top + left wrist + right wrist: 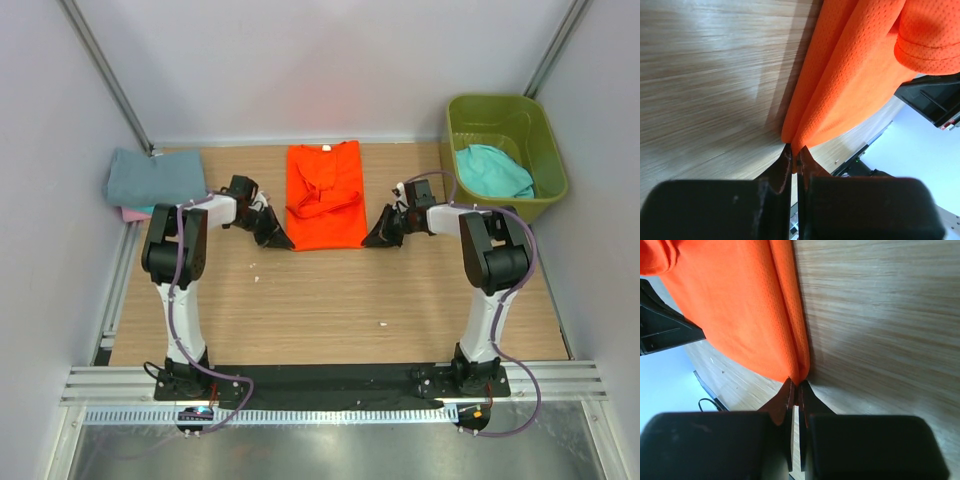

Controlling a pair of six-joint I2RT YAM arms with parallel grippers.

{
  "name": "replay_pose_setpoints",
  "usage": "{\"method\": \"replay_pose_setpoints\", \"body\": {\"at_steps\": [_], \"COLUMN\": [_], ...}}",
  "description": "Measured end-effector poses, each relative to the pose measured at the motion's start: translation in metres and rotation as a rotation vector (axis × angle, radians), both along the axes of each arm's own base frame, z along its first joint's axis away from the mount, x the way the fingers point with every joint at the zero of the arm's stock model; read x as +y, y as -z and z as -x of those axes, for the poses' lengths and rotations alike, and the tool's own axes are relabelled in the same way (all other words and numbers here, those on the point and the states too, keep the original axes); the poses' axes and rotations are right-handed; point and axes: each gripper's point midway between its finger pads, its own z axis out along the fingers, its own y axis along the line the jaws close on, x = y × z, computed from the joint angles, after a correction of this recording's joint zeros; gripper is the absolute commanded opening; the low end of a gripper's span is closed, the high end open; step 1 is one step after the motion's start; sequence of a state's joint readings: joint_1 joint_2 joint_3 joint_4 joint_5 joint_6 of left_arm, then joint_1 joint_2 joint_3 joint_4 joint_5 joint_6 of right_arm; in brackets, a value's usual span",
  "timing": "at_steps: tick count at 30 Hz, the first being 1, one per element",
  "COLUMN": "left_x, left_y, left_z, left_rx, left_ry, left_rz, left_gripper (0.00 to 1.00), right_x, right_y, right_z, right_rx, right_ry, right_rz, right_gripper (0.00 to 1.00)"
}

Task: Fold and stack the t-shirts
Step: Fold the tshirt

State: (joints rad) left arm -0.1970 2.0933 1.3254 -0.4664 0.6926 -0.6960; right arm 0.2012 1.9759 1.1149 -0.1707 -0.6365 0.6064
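- The orange t-shirt (325, 195) is laid flat on the counter (330, 300) between the two arms, with its sleeves turned in over its middle.
- The left fingers (276, 237) are closed narrow on the near left hem corner. In the left wrist view the cloth is seen gathered to a point right at the tips of the fingers (784, 167).
- The right fingers (377, 236) are closed the same way on the near right hem corner, and in the right wrist view the folded edge is nipped between the tips (784, 400).
- From both pairs of fingers the shirt's long axis runs straight ahead, with the hem at the tips and the collar at the far end. The body of the shirt lies inward from each pair, toward the other arm.
- Neither arm is nearer, since each is placed at its own corner. A fold of hem toward collar is judged to be the coming move, and it would call for both corners to be carried forward together and level.
- A small white neck label (325, 148) is seen at the collar, far ahead of the fingers. No writing on it can be read.
- A grey-blue t-shirt (153, 178) is stacked folded on a pink t-shirt (135, 213), outward of the left fingers.
- A teal t-shirt (493, 172) is bunched in the tub (490, 108), outward of and beyond the right fingers.
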Motion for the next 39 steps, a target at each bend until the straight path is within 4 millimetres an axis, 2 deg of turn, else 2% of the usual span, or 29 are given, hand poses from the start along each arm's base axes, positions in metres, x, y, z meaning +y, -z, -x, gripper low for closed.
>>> {"method": "replay_pose_setpoints", "body": {"at_steps": [4, 7, 10, 13, 15, 17, 20, 27, 32, 34, 36, 38, 39], "left_x": [-0.001, -0.001, -0.003, -0.004, -0.005, -0.005, -0.005, -0.005, -0.006, -0.008, -0.012, -0.017, -0.021], "left_y": [-0.004, -0.019, -0.050, -0.094, -0.118, -0.133, -0.135, -0.106, -0.096, -0.095, -0.097, -0.103, -0.109], "left_z": [0.003, 0.007, 0.006, 0.005, 0.007, 0.011, 0.024, 0.053, 0.057, 0.051, 0.037, 0.013, -0.004], "left_rx": [-0.007, -0.033, -0.099, -0.205, -0.262, -0.299, -0.284, -0.170, -0.128, -0.120, -0.121, -0.150, -0.180], "left_ry": [-0.002, 0.001, 0.006, 0.013, 0.017, 0.018, 0.015, 0.018, 0.014, 0.016, 0.017, 0.023, 0.026], "left_rz": [0.008, 0.021, 0.043, 0.075, 0.094, 0.108, 0.118, 0.107, 0.108, 0.110, 0.113, 0.121, 0.126], "left_gripper": [0.00, 0.00, 0.00, 0.00, 0.00, 0.00, 0.00, 0.00, 0.00, 0.00, 0.00, 0.00, 0.00], "right_x": [-0.001, -0.001, -0.002, -0.005, -0.006, -0.008, -0.010, -0.016, -0.019, -0.020, -0.020, -0.019, -0.018], "right_y": [-0.016, -0.045, -0.080, -0.116, -0.132, -0.140, -0.136, -0.106, -0.095, -0.095, -0.095, -0.100, -0.105], "right_z": [-0.003, -0.003, 0.002, 0.009, 0.016, 0.023, 0.035, 0.063, 0.078, 0.078, 0.076, 0.068, 0.057], "right_rx": [-0.043, -0.109, -0.176, -0.243, -0.270, -0.281, -0.252, -0.150, -0.123, -0.123, -0.128, -0.140, -0.154], "right_ry": [0.001, -0.001, -0.002, -0.001, 0.000, -0.002, -0.002, -0.001, 0.001, 0.003, 0.005, 0.009, 0.012], "right_rz": [0.004, -0.009, -0.027, -0.046, -0.054, -0.057, -0.053, -0.033, -0.025, -0.021, -0.020, -0.020, -0.022], "right_gripper": [0.02, 0.01, 0.01, 0.01, 0.01, 0.01, 0.01, 0.01, 0.02, 0.01, 0.02, 0.02, 0.01]}}
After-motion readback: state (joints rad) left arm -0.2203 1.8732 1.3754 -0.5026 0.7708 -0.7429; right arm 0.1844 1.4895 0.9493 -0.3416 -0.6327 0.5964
